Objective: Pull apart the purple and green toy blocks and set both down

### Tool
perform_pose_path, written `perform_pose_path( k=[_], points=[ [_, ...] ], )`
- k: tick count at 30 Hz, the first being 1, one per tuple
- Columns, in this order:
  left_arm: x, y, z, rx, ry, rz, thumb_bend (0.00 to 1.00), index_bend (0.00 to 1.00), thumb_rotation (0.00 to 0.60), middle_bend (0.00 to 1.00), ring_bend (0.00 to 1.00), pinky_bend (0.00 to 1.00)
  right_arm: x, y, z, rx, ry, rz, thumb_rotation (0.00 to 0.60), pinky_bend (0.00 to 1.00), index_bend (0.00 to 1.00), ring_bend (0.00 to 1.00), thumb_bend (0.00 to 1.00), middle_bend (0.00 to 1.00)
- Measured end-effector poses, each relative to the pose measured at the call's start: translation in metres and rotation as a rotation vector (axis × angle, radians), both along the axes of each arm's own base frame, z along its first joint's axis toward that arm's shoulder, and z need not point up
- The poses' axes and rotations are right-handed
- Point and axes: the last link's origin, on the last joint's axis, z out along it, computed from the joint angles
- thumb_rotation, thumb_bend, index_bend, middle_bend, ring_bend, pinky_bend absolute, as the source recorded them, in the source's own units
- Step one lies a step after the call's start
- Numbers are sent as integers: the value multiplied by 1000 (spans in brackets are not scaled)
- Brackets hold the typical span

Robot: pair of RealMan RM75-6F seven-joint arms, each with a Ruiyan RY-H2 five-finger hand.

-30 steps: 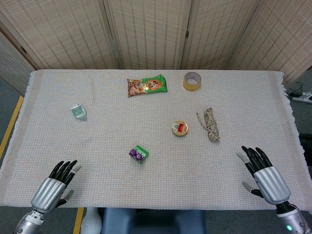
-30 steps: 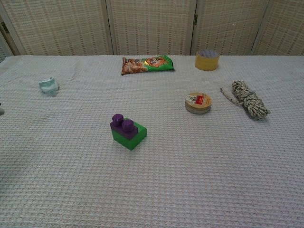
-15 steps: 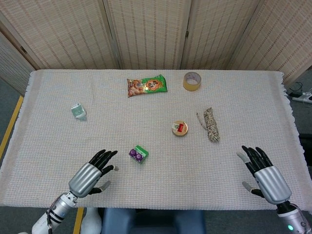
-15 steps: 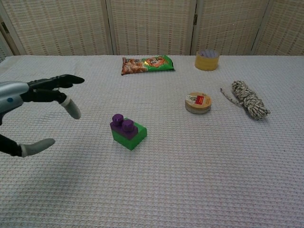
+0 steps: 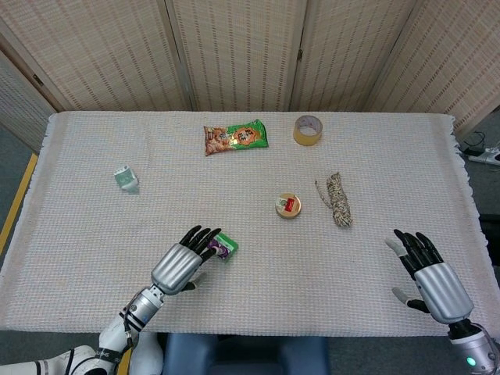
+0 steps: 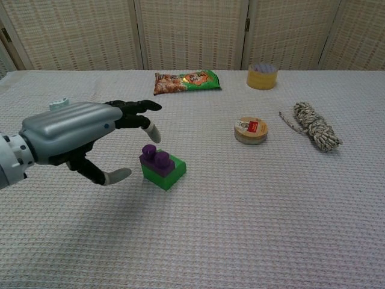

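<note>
A purple block (image 6: 154,159) sits stacked on a green block (image 6: 166,171) near the middle of the table; the head view shows the same purple block (image 5: 217,248) and green block (image 5: 227,243). My left hand (image 6: 84,135) hovers just left of the pair with fingers spread, holding nothing; in the head view the left hand (image 5: 181,264) has its fingertips right beside the purple block. My right hand (image 5: 430,277) stays open at the front right of the table, far from the blocks. It does not show in the chest view.
A snack packet (image 5: 235,137) and a tape roll (image 5: 308,130) lie at the back. A round tin (image 5: 288,205) and a rope bundle (image 5: 337,199) are right of the blocks. A small pale object (image 5: 125,178) sits at the left.
My left hand has travelled from the front left edge toward the blocks and now reaches them. The right hand shifted slightly to the right. The blocks have not moved.
</note>
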Motion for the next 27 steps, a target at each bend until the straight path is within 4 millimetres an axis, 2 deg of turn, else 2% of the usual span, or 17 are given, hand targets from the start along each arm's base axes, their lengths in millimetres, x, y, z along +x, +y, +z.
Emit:
perform_pose_path(
  k=[7,13,20,27],
  points=[
    [19,17,-16,2,15,-12,420,280,600,0,0,0,-2,-4,2,-3,-7,-12,600,0,0,0,270,0],
    [25,26,-31,-6,51,-18,419,283,600,0,0,0,-4,-7,4,-10,-11,-24,600,0,0,0,269,0],
    [24,37,-46,-10,108,-24,419,284,600,0,0,0,-6,-10,5,-17,-10,-38,600,0,0,0,270,0],
    [19,43,-52,0,136,-30,419,315,600,0,0,0,-7,-12,4,-12,-9,-41,600,0,0,0,270,0]
  ],
)
